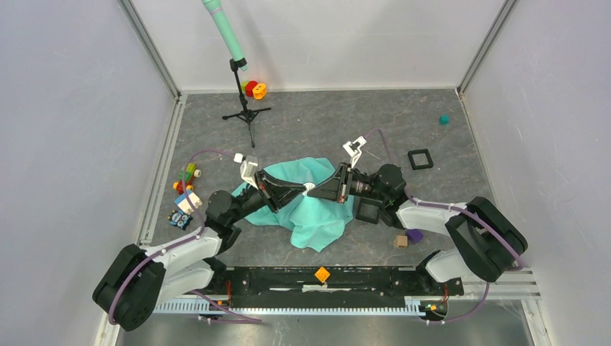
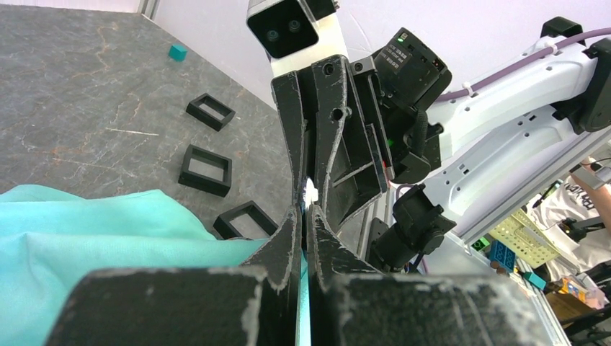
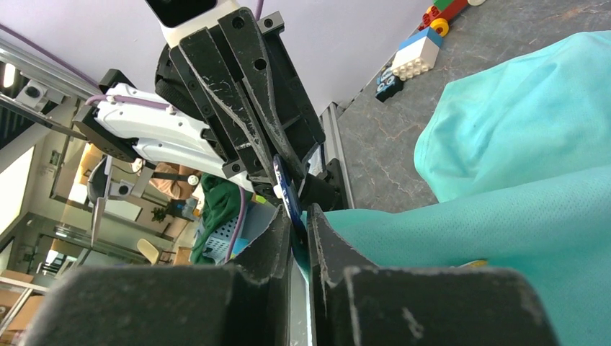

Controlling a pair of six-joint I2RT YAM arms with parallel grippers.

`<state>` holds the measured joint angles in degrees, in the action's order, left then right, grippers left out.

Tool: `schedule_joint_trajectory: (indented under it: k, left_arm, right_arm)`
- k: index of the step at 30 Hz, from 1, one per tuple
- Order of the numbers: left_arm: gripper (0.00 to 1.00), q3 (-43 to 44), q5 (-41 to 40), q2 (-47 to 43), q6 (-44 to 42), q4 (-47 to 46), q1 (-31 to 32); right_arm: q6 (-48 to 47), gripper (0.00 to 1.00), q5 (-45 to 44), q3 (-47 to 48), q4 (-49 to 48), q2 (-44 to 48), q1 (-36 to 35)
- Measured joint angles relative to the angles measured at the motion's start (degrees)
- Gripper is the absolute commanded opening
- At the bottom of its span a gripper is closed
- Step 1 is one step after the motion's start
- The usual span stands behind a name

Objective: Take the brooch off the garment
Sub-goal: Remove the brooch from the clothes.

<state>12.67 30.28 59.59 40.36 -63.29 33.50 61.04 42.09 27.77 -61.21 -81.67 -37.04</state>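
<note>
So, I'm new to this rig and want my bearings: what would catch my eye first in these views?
The two arms meet tip to tip over the grey table: the left gripper and right gripper both pinch one small object above the crumpled turquoise garment. In the right wrist view a dark blue disc, probably the brooch, sits edge-on between that gripper's fingers. Bright toy blocks lie scattered at the left edge.

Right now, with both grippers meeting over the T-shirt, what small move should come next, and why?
Probably open one gripper slowly. The right one looks shut on the dark blue brooch, while the left gripper pinches it too, so the other can keep hold.
</note>
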Motion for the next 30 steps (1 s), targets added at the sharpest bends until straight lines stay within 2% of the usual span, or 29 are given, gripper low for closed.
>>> schedule_joint_trajectory:
  k: [10, 26, 28, 30]
  left_arm:
    - [0.02, -0.1, 0.0, -1.4, -2.4, 1.0, 0.1]
    - [0.02, 4.7, -2.3, -3.1, -6.3, 18.3, 0.4]
    - [0.02, 6.1, -2.1, -2.0, -6.3, 20.6, 0.4]
    - [0.02, 7.0, -2.1, -1.1, -6.3, 21.8, 0.4]
  right_arm:
    - [2.5, 0.13, 0.2, 0.4, -2.1, -1.9, -0.1]
    - [-11.1, 0.16, 1.3, 5.9, 19.1, 1.6, 0.4]
    - [-12.9, 0.19, 1.2, 6.4, 21.6, 2.0, 0.6]
    - [-14.1, 0.26, 1.1, 6.9, 23.6, 2.1, 0.9]
